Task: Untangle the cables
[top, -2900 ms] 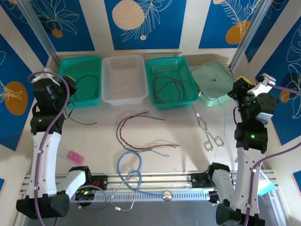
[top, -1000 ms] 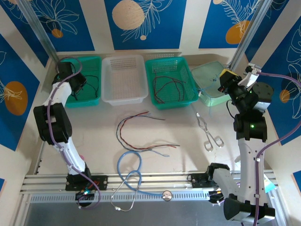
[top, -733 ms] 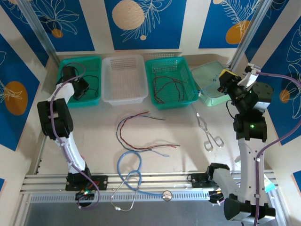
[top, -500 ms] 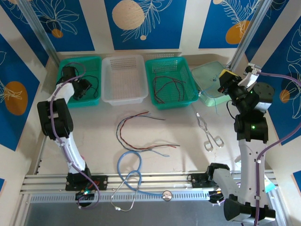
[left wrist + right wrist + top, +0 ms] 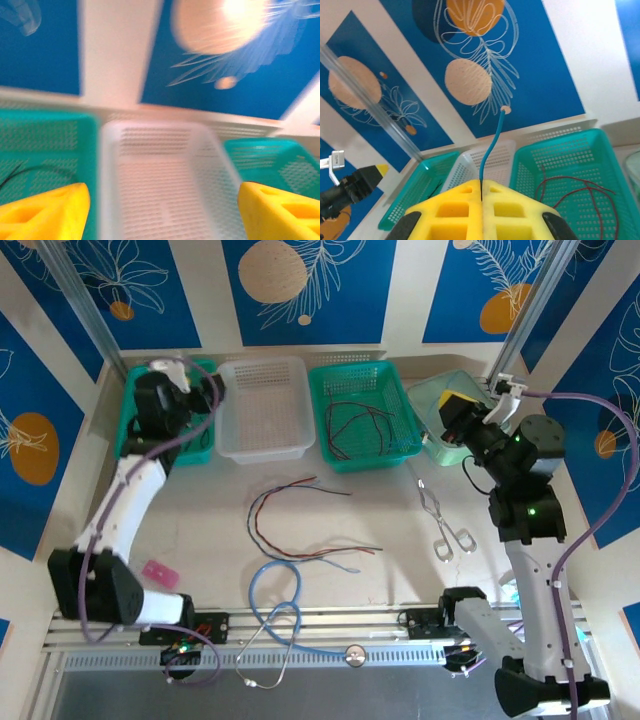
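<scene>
On the pale worktop (image 5: pixel 200 530), three baskets stood in a row along the back wall, and a loose tangle of red and black cables (image 5: pixel 300 530) lay in the open near the middle, with further red and black strands (image 5: pixel 360 425) inside the right-hand teal basket (image 5: pixel 400 445). The left gripper (image 5: pixel 162 192) hovered at the white basket (image 5: pixel 160 150), its yellow fingers (image 5: pixel 50 210) spread wide with nothing between them. The right gripper (image 5: pixel 481 186), beside the pale green lidded box (image 5: pixel 430 405), was clamped on a thin blue cable (image 5: pixel 492 140) whose free end stood up from between its fingers.
</scene>
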You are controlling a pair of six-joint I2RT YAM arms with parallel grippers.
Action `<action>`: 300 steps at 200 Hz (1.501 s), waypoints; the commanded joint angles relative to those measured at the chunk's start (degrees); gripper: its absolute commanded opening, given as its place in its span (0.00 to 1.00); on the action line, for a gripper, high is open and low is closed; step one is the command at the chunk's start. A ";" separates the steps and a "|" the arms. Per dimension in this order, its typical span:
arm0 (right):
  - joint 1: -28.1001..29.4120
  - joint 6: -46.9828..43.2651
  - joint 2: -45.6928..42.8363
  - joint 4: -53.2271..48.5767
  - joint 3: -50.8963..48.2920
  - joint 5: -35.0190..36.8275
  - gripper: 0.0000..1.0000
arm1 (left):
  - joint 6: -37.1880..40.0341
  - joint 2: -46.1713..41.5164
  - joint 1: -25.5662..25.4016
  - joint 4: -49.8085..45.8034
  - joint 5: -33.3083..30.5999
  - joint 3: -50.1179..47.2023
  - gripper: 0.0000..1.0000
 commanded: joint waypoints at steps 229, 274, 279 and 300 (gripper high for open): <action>20.34 5.47 8.88 10.12 9.83 8.28 0.00 | 13.23 29.98 -43.85 75.94 -0.15 -14.21 0.83; 20.64 6.09 8.27 10.56 9.44 8.66 0.00 | 9.63 32.61 -43.93 75.95 1.40 -10.99 0.66; 20.64 6.16 8.25 10.58 9.41 8.68 0.00 | 9.50 32.78 -43.94 75.95 1.42 -10.75 0.65; 20.73 6.70 8.33 11.03 8.99 8.64 0.00 | 9.08 33.34 -43.98 75.95 1.90 -9.85 0.64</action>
